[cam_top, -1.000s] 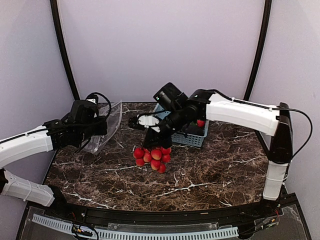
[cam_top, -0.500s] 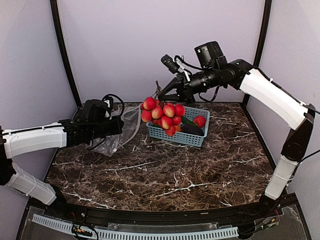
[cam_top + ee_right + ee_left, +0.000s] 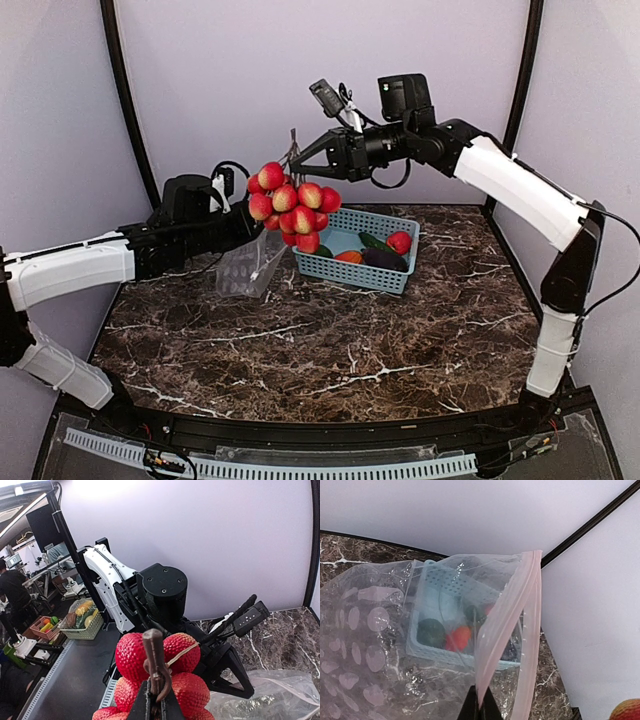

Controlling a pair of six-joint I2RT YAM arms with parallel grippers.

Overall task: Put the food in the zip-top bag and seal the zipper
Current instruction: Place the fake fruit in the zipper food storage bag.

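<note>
High over the table (image 3: pixel 330 340), right pincer (image 3: pixel 299 159) outstretched, clamping ball cluster (image 3: pixel 292 208), left pincer (image 3: pixel 480 709) pinching zipper (image 3: pixel 507 615).

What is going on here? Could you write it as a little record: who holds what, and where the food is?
left pincer: shut on the mouth edge of the zip-top bag, holding it up
right pincer: shut on the stem of the cluster of red-yellow balls
cluster position: hanging in the air near the bag's mouth, not in it yet
zipper: not sealed, its two sides apart
basket: on the table, holding the strawberry, the eggplant and other food
</note>
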